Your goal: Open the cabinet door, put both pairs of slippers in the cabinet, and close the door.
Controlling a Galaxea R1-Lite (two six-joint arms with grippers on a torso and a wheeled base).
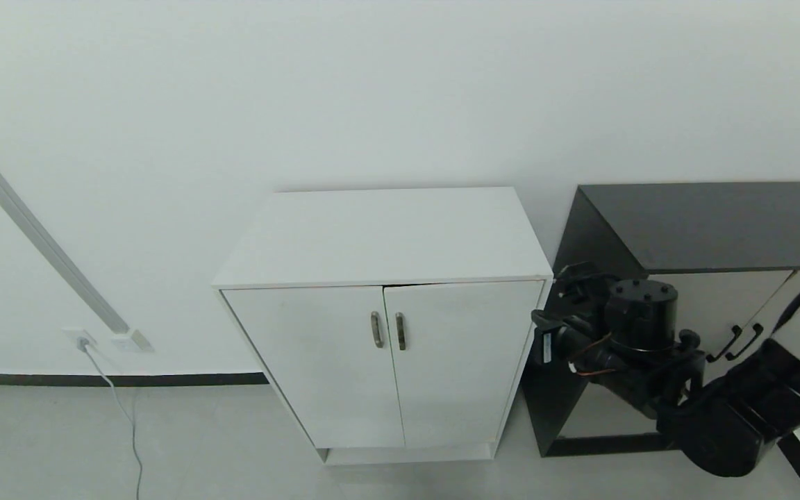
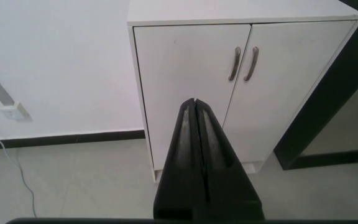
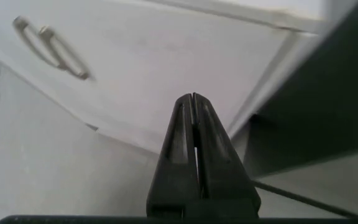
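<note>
A white two-door cabinet (image 1: 386, 305) stands against the wall with both doors closed and two metal handles (image 1: 387, 330) side by side at the middle. My right gripper (image 1: 546, 330) hangs beside the cabinet's right side, at door height. In the right wrist view my right gripper (image 3: 194, 102) is shut and empty, pointing at the cabinet's right door (image 3: 166, 62). In the left wrist view my left gripper (image 2: 195, 104) is shut and empty, held back in front of the left door (image 2: 185, 87), with the handles (image 2: 243, 63) off to one side.
A dark cabinet (image 1: 692, 236) with light doors stands close to the right of the white one. A wall socket (image 1: 80, 340) with a cable running down to the floor sits at the left. Grey floor (image 1: 164, 444) lies in front.
</note>
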